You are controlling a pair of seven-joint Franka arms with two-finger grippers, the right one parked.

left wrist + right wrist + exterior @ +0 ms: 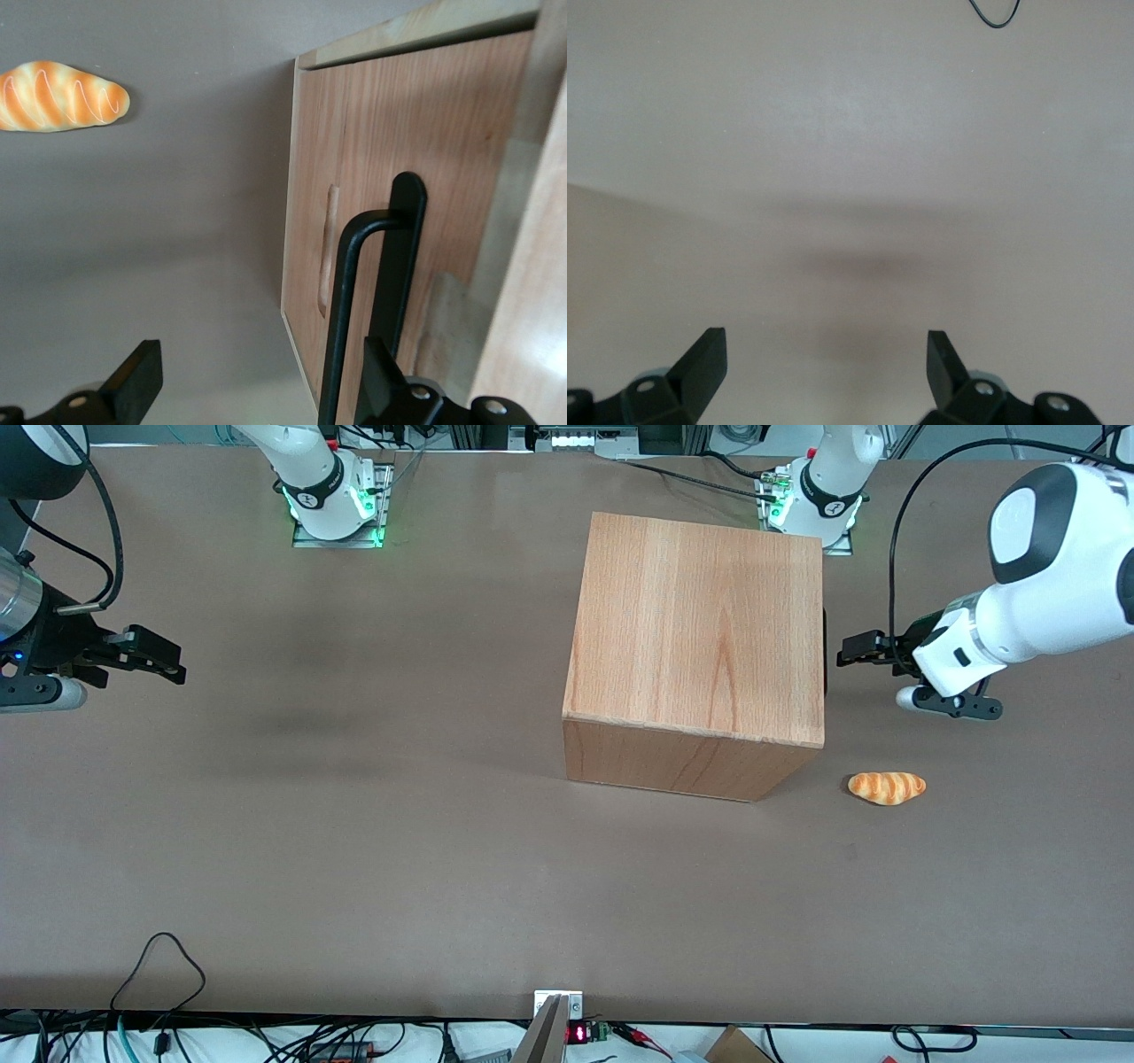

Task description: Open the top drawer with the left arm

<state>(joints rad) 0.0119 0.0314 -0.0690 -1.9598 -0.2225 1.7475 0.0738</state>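
Front view: the left arm (1045,593) reaches toward the wooden cabinet (700,646), its gripper (849,648) just beside the cabinet face turned to the working arm's end of the table.
A croissant-shaped bread roll (887,787) lies on the brown table (354,850), nearer the camera than the gripper.

Left wrist view: the gripper's (257,376) jaws stand spread.
The top drawer (390,221) front fills the cabinet face; its black handle (376,292) runs lengthwise along the panel, with one fingertip (383,372) right at it. The drawer sits closed.

- The left arm (1045,593) reached in from the working arm's end of the table.
- Its gripper (848,648) hovered just beside the wooden cabinet (700,638).
- A bread roll (887,787) lay nearer the camera.
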